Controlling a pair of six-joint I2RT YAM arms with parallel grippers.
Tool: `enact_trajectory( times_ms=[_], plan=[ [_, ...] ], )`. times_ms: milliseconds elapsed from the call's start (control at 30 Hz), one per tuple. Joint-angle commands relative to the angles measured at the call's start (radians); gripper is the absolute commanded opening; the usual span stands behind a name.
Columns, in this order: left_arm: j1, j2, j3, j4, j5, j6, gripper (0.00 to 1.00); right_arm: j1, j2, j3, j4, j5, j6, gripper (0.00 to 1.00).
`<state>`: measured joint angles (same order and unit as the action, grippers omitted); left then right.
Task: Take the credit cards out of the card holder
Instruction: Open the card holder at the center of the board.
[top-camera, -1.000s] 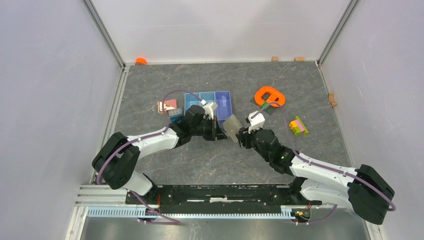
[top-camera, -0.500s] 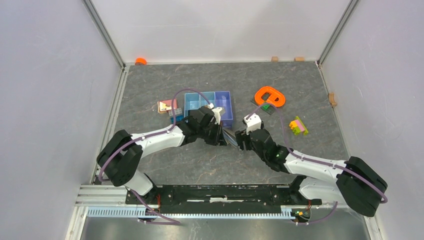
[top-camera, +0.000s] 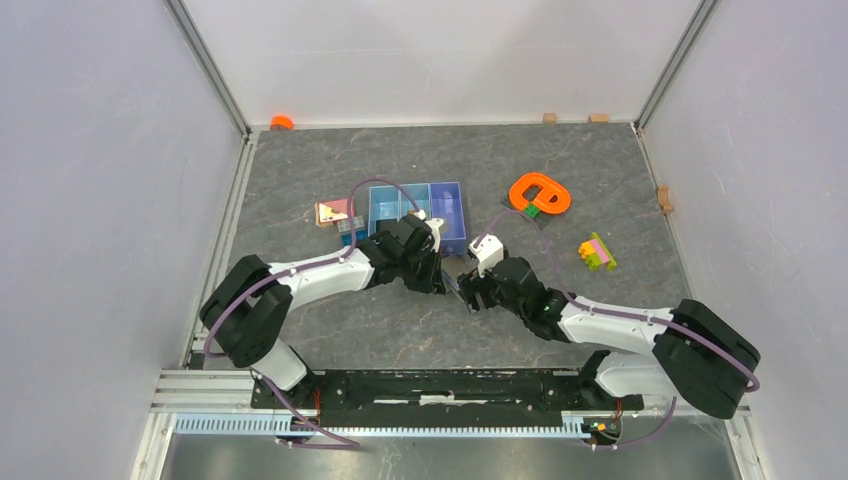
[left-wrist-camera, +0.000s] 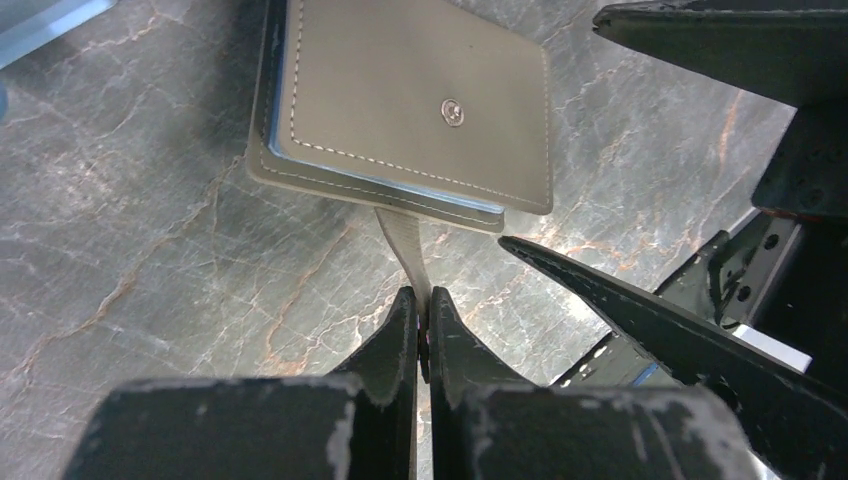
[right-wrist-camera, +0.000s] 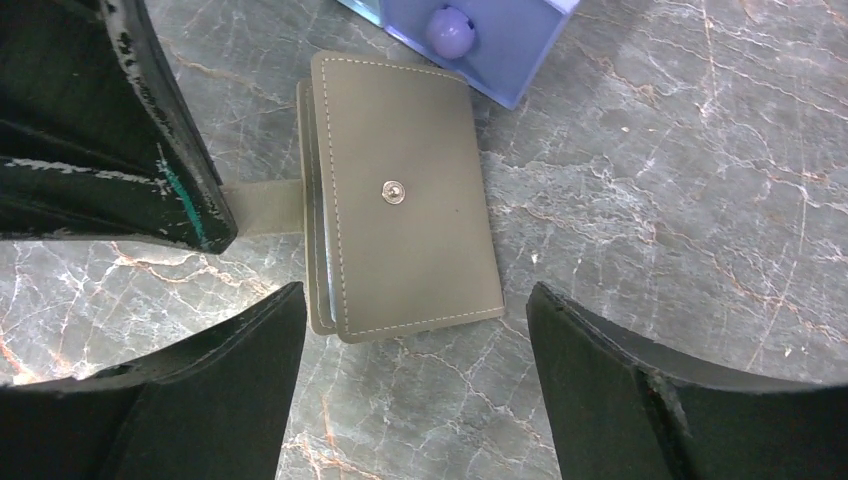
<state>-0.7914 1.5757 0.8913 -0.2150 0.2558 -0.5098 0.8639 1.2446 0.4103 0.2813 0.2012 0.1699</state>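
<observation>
The grey-taupe card holder (right-wrist-camera: 405, 240) is held folded and tilted above the marbled table, snap stud upward, a pale blue edge showing between its flaps (left-wrist-camera: 410, 100). My left gripper (left-wrist-camera: 422, 310) is shut on the holder's narrow closing strap (left-wrist-camera: 403, 245), which sticks out from the holder's edge. My right gripper (right-wrist-camera: 415, 300) stands open just above the holder's near edge, one finger on either side, touching nothing. In the top view the two grippers meet (top-camera: 440, 280) (top-camera: 468, 295) at mid-table. The credit cards are hidden.
A blue-and-purple compartment tray (top-camera: 418, 205) sits just behind the holder, with a purple knob on its front. Small coloured blocks (top-camera: 335, 212) lie left of it. An orange ring (top-camera: 540, 192) and a yellow-pink brick stack (top-camera: 596, 250) are at the right.
The holder stood lifted between both grippers; now it hangs tilted from my left gripper. My right gripper has opened and let go. Both arms have shifted left and lower.
</observation>
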Motion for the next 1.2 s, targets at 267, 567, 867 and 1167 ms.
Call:
enact_trajectory(
  times_ms=[267, 567, 867, 1167],
  plan=[
    [0.002, 0.064, 0.074, -0.064, -0.002, 0.059, 0.02, 0.001, 0.119, 0.093, 0.009, -0.007, -0.026, 0.88],
    [0.003, 0.077, 0.090, -0.098, -0.039, 0.077, 0.02, -0.041, 0.199, 0.124, 0.016, -0.097, 0.013, 0.91],
    [0.003, 0.080, 0.098, -0.117, -0.066, 0.085, 0.02, -0.132, 0.189, 0.091, 0.037, -0.181, 0.082, 0.46],
    [0.003, 0.076, 0.102, -0.128, -0.079, 0.091, 0.02, -0.246, 0.054, -0.040, 0.139, -0.262, 0.169, 0.57]
  ],
)
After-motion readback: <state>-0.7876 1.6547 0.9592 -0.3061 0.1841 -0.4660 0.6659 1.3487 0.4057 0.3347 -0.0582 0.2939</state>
